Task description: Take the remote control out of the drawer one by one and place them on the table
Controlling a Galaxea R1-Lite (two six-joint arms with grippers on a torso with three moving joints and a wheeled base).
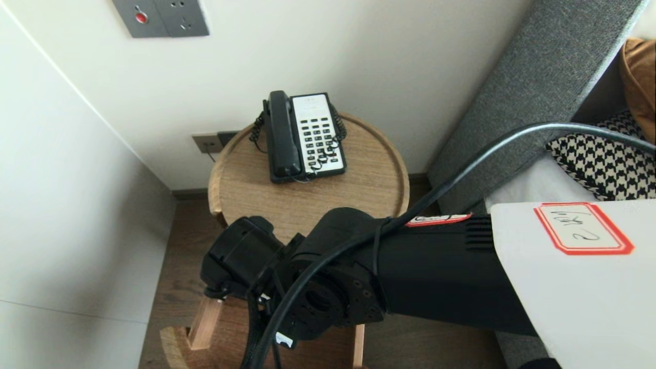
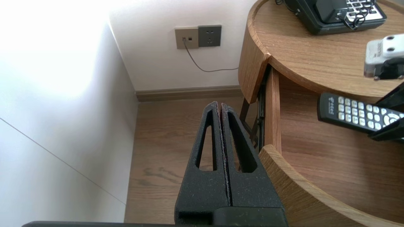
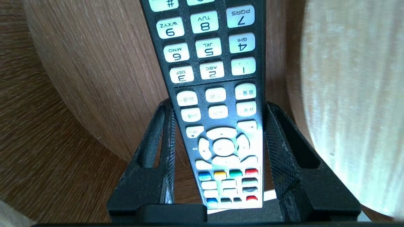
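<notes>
A black remote control [image 3: 214, 78] with white keys is clamped by its long edges in my right gripper [image 3: 217, 105]. In the left wrist view the remote control [image 2: 356, 113] hangs above the floor of an open wooden drawer [image 2: 331, 164], under the round bedside table [image 2: 303, 47]. In the head view my right arm [image 1: 359, 277] reaches down before the table [image 1: 359, 189] and hides its own fingers. My left gripper [image 2: 219, 105] hangs shut and empty over the floor, just beside the drawer's curved front [image 2: 284, 176].
A black desk telephone [image 1: 302, 136] with a coiled cord sits at the back of the tabletop. Wall sockets [image 2: 198, 37] are low behind the table. A white wall [image 1: 61, 205] closes the left side. A grey headboard [image 1: 523, 92] and a patterned pillow [image 1: 605, 159] lie right.
</notes>
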